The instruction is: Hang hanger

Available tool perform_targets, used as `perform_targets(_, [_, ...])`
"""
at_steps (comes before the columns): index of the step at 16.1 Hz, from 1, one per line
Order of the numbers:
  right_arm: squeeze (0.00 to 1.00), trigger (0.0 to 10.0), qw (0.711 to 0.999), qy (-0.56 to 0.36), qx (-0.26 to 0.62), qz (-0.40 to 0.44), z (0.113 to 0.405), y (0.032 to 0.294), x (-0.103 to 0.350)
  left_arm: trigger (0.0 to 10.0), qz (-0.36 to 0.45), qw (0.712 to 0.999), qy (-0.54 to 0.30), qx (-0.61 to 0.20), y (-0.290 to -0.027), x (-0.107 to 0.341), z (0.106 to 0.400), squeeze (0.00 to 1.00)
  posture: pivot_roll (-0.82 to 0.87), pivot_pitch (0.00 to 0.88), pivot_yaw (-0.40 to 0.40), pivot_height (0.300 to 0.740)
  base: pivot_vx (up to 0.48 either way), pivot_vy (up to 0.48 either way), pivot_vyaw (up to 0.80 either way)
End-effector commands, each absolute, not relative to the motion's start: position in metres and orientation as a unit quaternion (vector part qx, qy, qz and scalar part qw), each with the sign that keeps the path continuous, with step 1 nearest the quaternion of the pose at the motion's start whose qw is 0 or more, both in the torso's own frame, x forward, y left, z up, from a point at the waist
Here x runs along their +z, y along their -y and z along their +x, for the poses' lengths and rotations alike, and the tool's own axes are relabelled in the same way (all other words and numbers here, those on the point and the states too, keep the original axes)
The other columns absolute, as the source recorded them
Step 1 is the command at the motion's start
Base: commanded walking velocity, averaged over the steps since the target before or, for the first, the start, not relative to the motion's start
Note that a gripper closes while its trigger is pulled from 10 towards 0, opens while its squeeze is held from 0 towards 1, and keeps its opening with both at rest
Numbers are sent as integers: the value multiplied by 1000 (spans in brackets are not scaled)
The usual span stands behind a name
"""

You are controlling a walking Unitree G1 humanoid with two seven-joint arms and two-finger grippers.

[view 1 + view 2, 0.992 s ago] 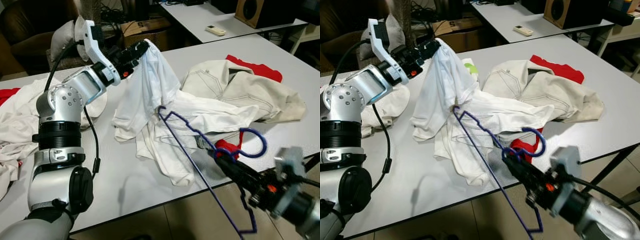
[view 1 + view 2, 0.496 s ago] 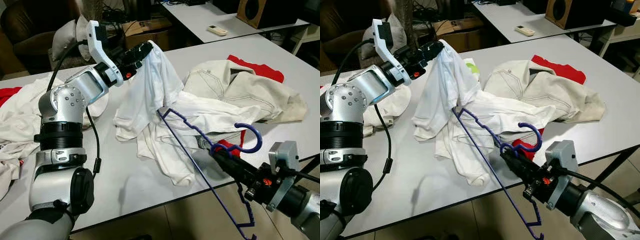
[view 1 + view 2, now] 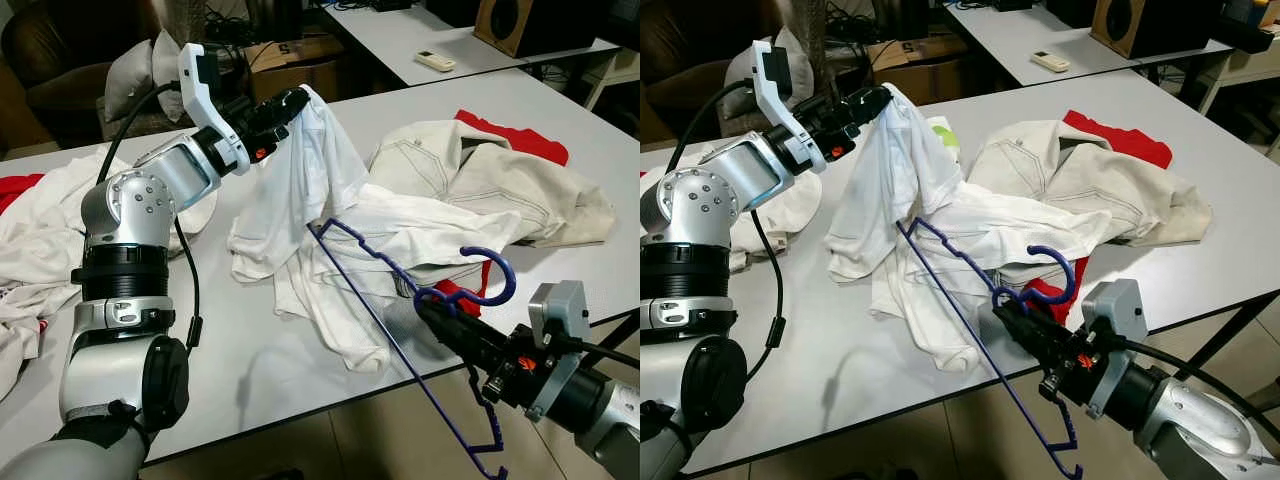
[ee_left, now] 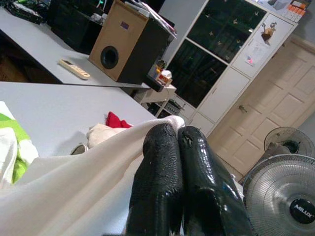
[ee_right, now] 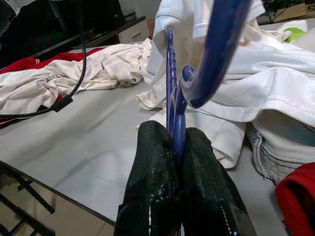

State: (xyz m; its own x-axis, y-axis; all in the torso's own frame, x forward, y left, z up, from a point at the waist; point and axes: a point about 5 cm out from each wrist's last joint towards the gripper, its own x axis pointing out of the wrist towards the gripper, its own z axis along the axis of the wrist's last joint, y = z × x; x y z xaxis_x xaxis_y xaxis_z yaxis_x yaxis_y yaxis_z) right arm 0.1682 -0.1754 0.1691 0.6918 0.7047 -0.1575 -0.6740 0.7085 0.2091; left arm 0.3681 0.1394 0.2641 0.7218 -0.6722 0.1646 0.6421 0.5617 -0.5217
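Observation:
My left gripper [image 3: 295,98] is shut on a white shirt [image 3: 300,175] and holds its upper edge lifted above the white table [image 3: 230,340]; the rest of the shirt drapes down onto the tabletop. In the left wrist view the black fingers [image 4: 162,162] press together with white cloth [image 4: 74,182] between them. My right gripper [image 3: 428,305] is shut on a blue hanger [image 3: 375,300] just below its hook [image 3: 490,280], at the table's near edge. One end of the hanger [image 3: 905,225] lies against the hanging shirt. The other end [image 3: 1070,465] hangs below the table edge.
A cream garment [image 3: 480,180] over a red one [image 3: 520,140] lies at the right of the table. More white and red clothes [image 3: 40,230] are heaped at the left. A second table with a remote [image 3: 434,60] and a speaker [image 3: 510,20] stands behind.
My right gripper has hardly moved with the hanger, whose far tip is still at the shirt. The left gripper holds the shirt at the same height.

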Motion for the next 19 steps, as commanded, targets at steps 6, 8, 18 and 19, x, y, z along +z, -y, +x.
perform_targets(6, [0,10000,910,-121,392,67,162,171,168,0,-277,890,-22,-360,-143,265,370,0,-79,0,95,740,0,0,0])
perform_targets(8, [0,10000,912,-118,387,64,163,172,168,0,-277,890,-22,-361,-143,265,370,0,-80,0,97,740,0,0,0])
perform_targets(18, [0,10000,915,-94,386,64,169,167,171,0,-271,895,-32,-352,-136,259,371,0,-84,0,99,740,0,0,0])
perform_targets(19, [0,10000,918,-93,381,62,171,168,171,0,-270,895,-34,-352,-135,258,371,0,-83,0,99,740,0,0,0])
